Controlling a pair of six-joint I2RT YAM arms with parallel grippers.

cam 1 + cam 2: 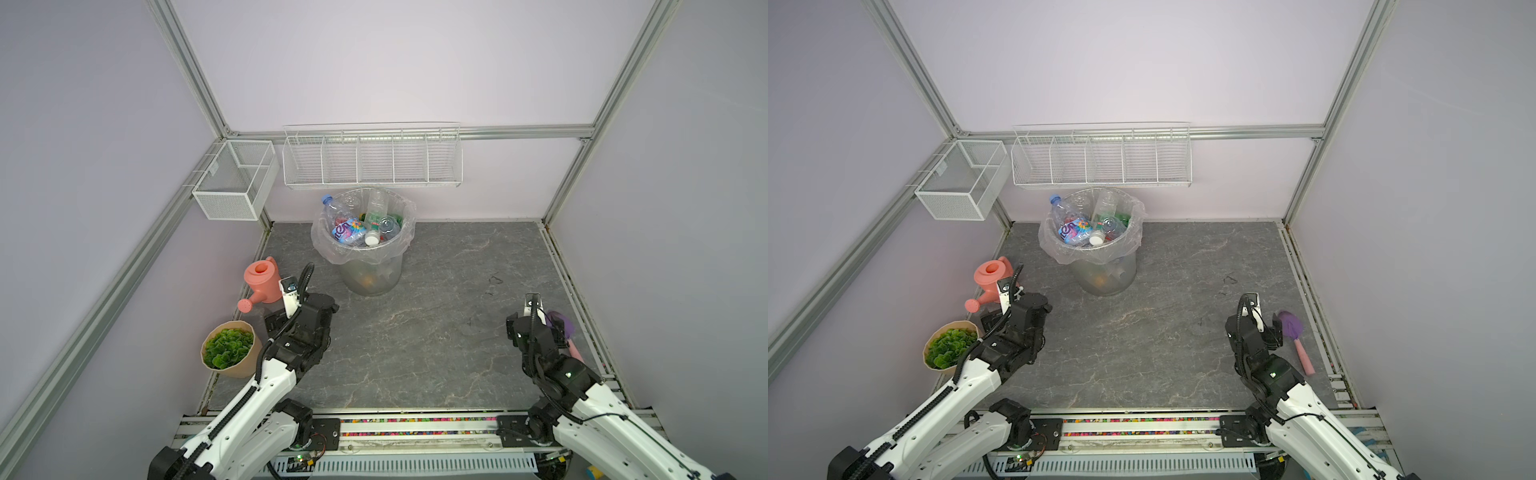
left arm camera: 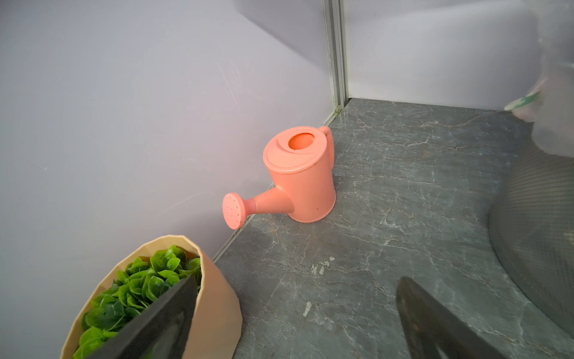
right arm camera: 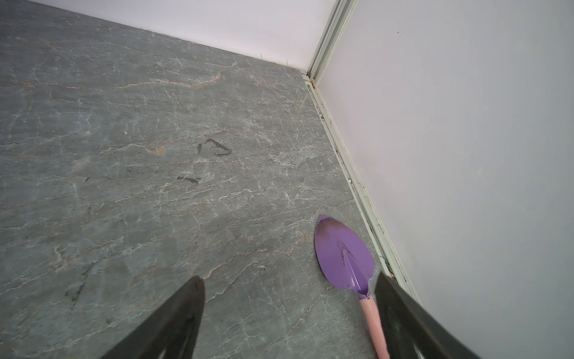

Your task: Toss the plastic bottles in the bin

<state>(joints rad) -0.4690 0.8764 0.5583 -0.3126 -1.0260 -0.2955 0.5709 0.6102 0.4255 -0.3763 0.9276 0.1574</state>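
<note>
Far from right hand (image 3: 289, 278), bottles (image 1: 365, 226) inside bin (image 1: 371, 276).

High stereo pair sharing bin (image 1: 371, 272), wrists low

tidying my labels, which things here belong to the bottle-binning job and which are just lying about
Part of the job: plastic bottles, all in the bin.

Just lying about: pink watering can, plant pot, purple trowel, wire baskets.
</note>
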